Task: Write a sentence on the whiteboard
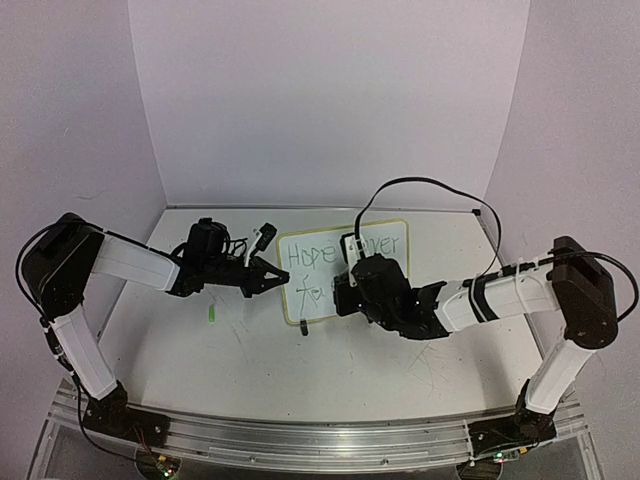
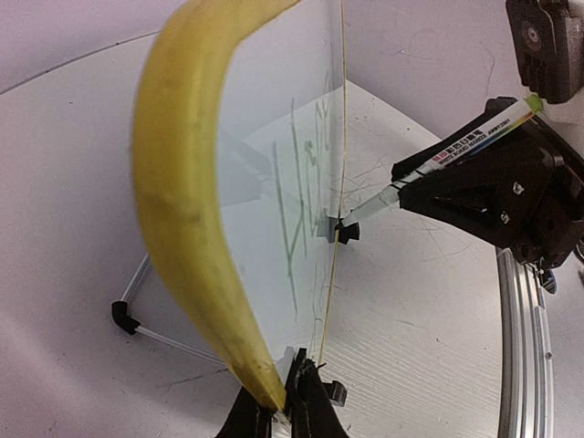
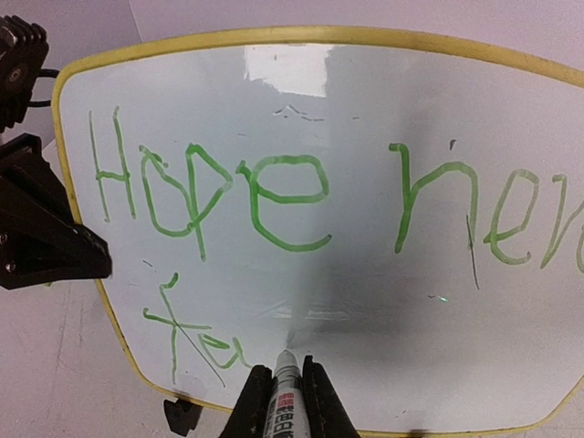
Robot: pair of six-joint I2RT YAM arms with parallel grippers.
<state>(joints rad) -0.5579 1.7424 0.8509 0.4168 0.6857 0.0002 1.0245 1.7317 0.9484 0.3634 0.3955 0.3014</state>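
- One whiteboard [image 1: 322, 290]
- Two lines of green writing [image 3: 274, 192]
- One green marker [image 3: 286, 397]
- Two black clip feet [image 2: 345, 230] [image 2: 336, 394]
- Two robot arms: left arm [image 1: 125, 262], right arm [image 1: 500, 297]
- One small green piece [image 1: 212, 314], left of the whiteboard

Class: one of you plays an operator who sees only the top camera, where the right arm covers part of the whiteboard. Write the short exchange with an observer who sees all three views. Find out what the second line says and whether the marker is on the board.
Operator: In my top view the right arm hides the lower line. What is written there?
Observer: The right wrist view shows that the second line of the sentence holds only "Fa"; the rest of that row of the whiteboard is bare.
Operator: Is the marker on the board?
Observer: No. The right gripper is shut on the marker, and its tip hovers just off the surface, right of "Fa".
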